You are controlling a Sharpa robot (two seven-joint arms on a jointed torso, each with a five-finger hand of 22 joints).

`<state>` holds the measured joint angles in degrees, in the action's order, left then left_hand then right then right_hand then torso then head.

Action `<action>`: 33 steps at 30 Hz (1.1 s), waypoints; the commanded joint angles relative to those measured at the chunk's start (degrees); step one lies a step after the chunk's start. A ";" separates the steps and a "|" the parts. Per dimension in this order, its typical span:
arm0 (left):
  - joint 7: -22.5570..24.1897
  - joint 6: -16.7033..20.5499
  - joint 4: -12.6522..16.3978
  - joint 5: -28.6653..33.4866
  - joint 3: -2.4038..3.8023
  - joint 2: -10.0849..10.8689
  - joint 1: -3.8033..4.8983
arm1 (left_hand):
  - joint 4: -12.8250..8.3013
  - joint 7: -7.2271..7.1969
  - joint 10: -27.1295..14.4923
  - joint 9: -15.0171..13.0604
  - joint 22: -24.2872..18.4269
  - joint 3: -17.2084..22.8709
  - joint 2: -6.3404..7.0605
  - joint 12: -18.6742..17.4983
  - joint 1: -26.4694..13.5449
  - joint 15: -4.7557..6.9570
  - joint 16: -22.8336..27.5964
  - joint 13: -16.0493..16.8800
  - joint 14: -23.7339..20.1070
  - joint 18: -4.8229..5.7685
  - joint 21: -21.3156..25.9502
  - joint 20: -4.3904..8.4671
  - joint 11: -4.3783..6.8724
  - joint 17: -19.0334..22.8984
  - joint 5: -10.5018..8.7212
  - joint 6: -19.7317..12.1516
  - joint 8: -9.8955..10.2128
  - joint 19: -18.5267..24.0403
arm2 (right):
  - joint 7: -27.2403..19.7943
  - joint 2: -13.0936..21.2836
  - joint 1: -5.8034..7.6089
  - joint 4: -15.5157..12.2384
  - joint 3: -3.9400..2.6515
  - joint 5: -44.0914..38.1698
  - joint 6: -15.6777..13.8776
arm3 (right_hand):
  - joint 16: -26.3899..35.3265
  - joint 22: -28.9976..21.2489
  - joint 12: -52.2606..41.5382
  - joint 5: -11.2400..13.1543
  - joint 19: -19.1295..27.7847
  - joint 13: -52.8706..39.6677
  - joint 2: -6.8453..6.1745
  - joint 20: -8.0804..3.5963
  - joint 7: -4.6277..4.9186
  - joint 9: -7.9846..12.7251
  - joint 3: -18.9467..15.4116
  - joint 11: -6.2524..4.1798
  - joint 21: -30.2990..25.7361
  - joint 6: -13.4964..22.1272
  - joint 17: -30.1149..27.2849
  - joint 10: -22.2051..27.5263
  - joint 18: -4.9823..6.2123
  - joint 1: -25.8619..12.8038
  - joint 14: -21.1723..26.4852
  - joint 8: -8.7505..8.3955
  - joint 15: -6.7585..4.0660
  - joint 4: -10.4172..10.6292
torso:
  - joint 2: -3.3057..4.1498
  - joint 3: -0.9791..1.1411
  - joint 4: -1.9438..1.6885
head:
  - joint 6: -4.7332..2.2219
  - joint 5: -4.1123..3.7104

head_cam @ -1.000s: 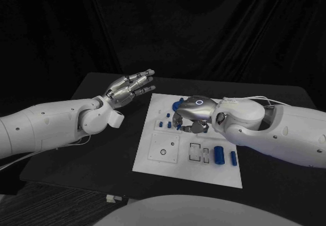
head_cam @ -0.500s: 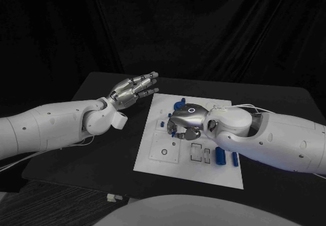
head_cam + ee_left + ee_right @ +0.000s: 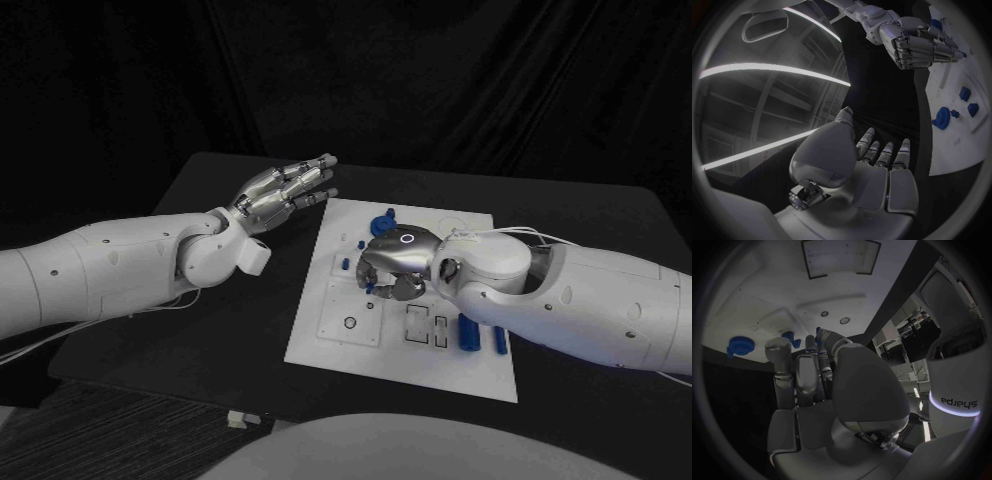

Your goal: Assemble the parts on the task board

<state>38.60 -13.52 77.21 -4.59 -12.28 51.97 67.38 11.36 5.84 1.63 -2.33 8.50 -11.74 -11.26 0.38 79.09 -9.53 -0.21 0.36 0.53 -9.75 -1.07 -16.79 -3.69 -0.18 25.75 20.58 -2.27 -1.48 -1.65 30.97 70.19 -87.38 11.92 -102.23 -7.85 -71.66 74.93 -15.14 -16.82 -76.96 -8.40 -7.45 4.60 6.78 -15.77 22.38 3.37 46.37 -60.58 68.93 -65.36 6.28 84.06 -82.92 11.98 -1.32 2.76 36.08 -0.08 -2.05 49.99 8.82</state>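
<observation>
Silver and flat-palmed, the left hand [image 3: 283,187] hangs above the black table [image 3: 216,320] just beside the far left corner of the task board [image 3: 375,350], its fingers [image 3: 313,170] stretched out straight and a little apart, with nothing in them; the left wrist view shows the same hand [image 3: 873,165] with its fingers [image 3: 902,150] pointing out over the dark tabletop beside the white plate [image 3: 957,150]. The right hand [image 3: 397,258] is lowered over the middle of the board, back upward, fingers curled down toward the plate among the small blue pieces; whether they pinch one of them cannot be told, since the back of the hand hides the fingertips from above. In the right wrist view that hand [image 3: 817,390] has its fingers [image 3: 807,370] close together and reaching toward the white surface [image 3: 761,305], with a short blue peg [image 3: 792,337] just at the fingertips, touching or not I cannot tell. A blue gear-like round part [image 3: 739,346] lies on the board near them, apart from the fingers. From above, a round blue part [image 3: 381,222] sits near the board's far edge, small blue pegs [image 3: 343,262] stand left of the right hand, and two blue cylinders [image 3: 467,333] lie side by side toward the near right corner, partly under the right forearm.
</observation>
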 commanded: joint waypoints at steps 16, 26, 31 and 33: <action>0.67 -1.32 -0.81 0.41 0.06 -0.50 -0.15 | -0.51 -0.06 -0.05 -0.04 0.14 -0.20 -0.10 0.02 0.60 -0.59 -0.17 0.05 0.01 -0.24 -0.30 -0.09 -0.37 -0.08 0.74 -0.05 -0.15 -0.47 | 0.47 0.25 -0.92 0.06 -0.04 -0.43 0.98 | 0.18 5.34 0.30 -0.35 0.46 -0.03 0.22 0.25 0.49 0.00 0.09 0.29 -0.52 0.06 -0.07 0.06 1.02 0.72 0.02 -0.37 0.48 -0.38 | -0.03 0.00 0.07 | 0.01 0.18; 0.34 -1.56 -1.29 0.41 0.06 -0.76 -0.22 | -0.55 0.00 -0.08 -0.05 0.22 -0.22 -0.10 0.01 0.62 -0.62 -0.19 0.04 0.05 -0.23 -0.32 -0.08 -0.38 -0.09 0.78 0.06 -0.18 -0.51 | 0.70 0.42 -1.77 0.08 -0.04 -0.43 0.90 | 0.15 5.33 0.37 -0.41 0.49 -0.01 0.27 0.27 0.52 0.00 0.14 0.33 -0.56 0.09 -0.04 0.10 1.03 0.74 0.02 -0.45 0.51 -0.42 | 0.05 0.00 0.01 | 0.01 0.20; 0.18 -1.66 -1.38 0.41 0.06 -0.78 -0.25 | -0.56 0.02 -0.09 -0.07 0.16 -0.24 -0.09 0.01 0.63 -0.63 -0.19 0.04 0.04 -0.23 -0.31 -0.08 -0.38 -0.09 0.79 0.20 -0.20 -0.51 | 0.81 0.45 -2.18 0.19 -0.04 -0.43 0.79 | 0.15 5.33 0.37 -0.41 0.49 -0.01 0.27 0.27 0.52 0.00 0.14 0.33 -0.56 0.09 -0.04 0.10 1.03 0.74 0.02 -0.45 0.51 -0.42 | 0.02 -0.02 0.01 | 0.01 0.32; 0.14 -1.69 -1.42 0.41 0.06 -0.79 -0.25 | -0.56 0.02 -0.09 -0.07 0.16 -0.24 -0.09 0.01 0.63 -0.63 -0.19 0.04 0.04 -0.23 -0.31 -0.08 -0.38 -0.09 0.79 0.20 -0.20 -0.51 | 0.83 0.42 -2.28 0.24 -0.04 -0.43 0.80 | 0.15 5.33 0.37 -0.41 0.49 -0.01 0.27 0.27 0.52 0.00 0.14 0.33 -0.56 0.09 -0.04 0.10 1.03 0.74 0.02 -0.45 0.51 -0.42 | 0.00 -0.01 0.03 | 0.01 0.41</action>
<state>38.36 -14.36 75.76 -4.58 -12.28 51.29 67.19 11.21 5.84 1.63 -2.33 8.67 -11.90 -11.26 0.38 79.09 -9.95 -0.21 0.35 0.54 -9.75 -1.07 -16.79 -3.68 -0.18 26.25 20.58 -2.27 -1.48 -1.59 31.37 68.07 -87.16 11.93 -102.24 -7.27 -71.66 74.91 -15.07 -17.07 -76.76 -8.37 -7.15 4.80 7.09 -15.72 22.53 3.38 46.04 -60.47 68.92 -65.36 6.28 84.37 -82.92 11.80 -1.32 2.60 36.12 -0.08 -2.03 49.99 9.12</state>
